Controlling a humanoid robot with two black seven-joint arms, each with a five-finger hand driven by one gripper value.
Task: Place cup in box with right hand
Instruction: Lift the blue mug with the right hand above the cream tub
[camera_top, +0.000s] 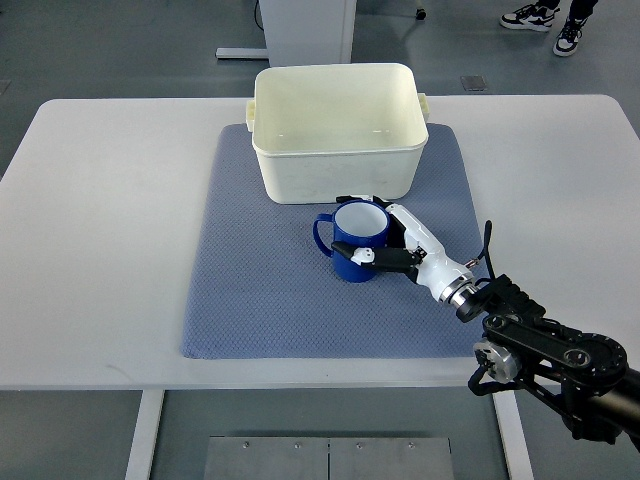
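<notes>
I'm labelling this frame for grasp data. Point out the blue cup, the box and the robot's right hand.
blue cup (352, 262): top view, on its blue outer wall.
box (335, 172): top view, on its front wall.
right hand (400, 243): top view, middle of the hand, fingers around the cup.

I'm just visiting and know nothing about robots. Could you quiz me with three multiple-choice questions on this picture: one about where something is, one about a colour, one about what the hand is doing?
1. Where is the cup?
A. Inside the box
B. On the mat, just in front of the box
C. On the floor

2. What colour is the mat?
A. Blue-grey
B. Red
C. Green

3. What is the right hand doing?
A. Resting flat on the table
B. Holding the box
C. Closing around the cup

Answers: 1 B, it stands upright before the cream box. 2 A, as seen. 3 C, fingers wrap its sides.
</notes>
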